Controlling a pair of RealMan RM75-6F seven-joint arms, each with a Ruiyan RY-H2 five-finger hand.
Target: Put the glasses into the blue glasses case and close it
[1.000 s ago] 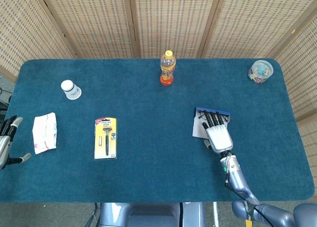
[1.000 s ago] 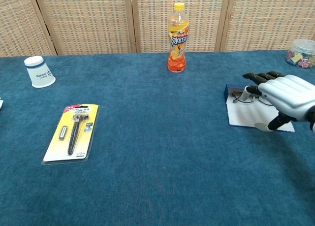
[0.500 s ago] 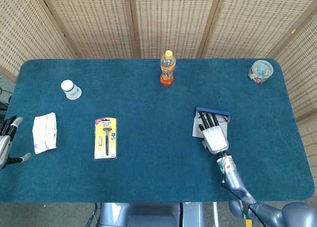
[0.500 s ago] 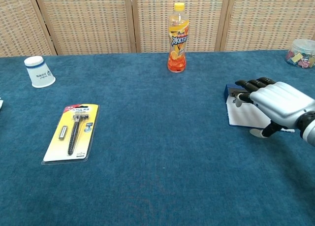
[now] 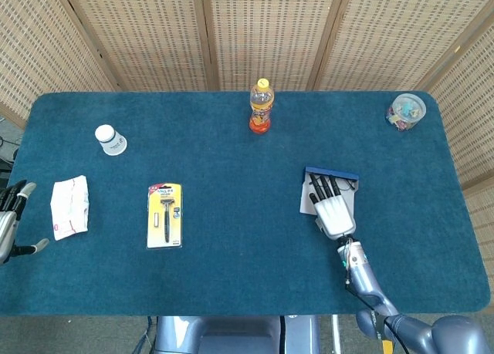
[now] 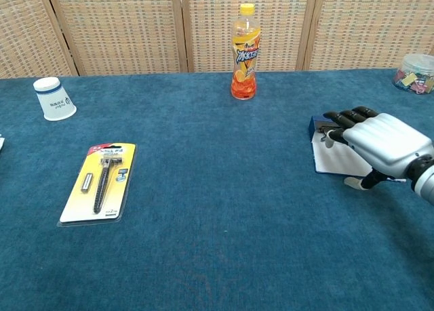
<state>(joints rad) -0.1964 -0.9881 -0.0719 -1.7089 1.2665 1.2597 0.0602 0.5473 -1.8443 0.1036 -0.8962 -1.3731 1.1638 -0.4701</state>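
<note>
1. Fingers [image 6: 347, 116] of the right hand [image 5: 334, 212] stretched forward and slightly spread, palm down, over the open case [image 5: 310, 203]; dark fingertips lying on the case's far part beside its blue rim [image 5: 332, 172]. Whether anything is pinched under them cannot be told.
2. Thumb [image 6: 355, 183] of that hand sticking out to the near side of the case, low by the cloth.
3. Glasses [image 5: 351, 185] inside the case, only a thin dark bit of frame showing just past the fingertips in the head view and the chest view; mostly hidden under the hand.
4. Case lying open and flat on the blue table [image 5: 231, 277], pale lining [image 6: 336, 160] up, blue edge on the far side.
5. Left hand [image 5: 9, 223] far left of the case, at the table's edge, fingers apart and holding nothing; seen in the head view only.
6. Orange bottle [image 6: 245, 51] standing upright, beyond the case and to its left, near the table's far edge.
7. Clear tub [image 5: 406, 110] of small coloured bits beyond the case and to its right, near the far corner.
8. Razor pack [image 6: 99, 181], yellow card, lying flat well left of the case.
9. White cup [image 6: 53, 98] upside down, further left and beyond the razor pack.
10. White packet [image 5: 69, 206] lying flat left of the razor pack, near the left hand; seen in the head view.
</note>
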